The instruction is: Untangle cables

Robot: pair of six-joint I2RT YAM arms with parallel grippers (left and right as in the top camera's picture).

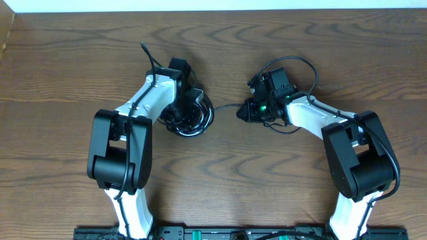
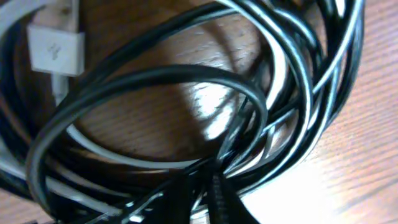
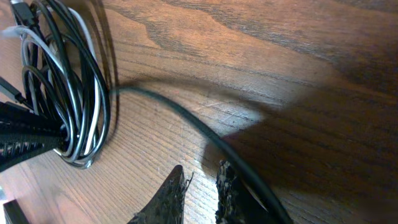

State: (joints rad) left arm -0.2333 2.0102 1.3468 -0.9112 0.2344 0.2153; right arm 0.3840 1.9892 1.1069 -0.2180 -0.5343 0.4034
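The cables (image 1: pixel 200 129) lie coiled under the left gripper (image 3: pixel 57 141), and its grip on them cannot be made out. The right gripper (image 3: pixel 200 190) is nearly closed and empty. A black strand (image 3: pixel 186 121) passes beside its finger and is cut off by the frame's edge.

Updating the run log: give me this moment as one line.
left gripper: at cable coil, grip unclear | right gripper: beside trailing black strand, grip unclear | white cable: tangled inside coil
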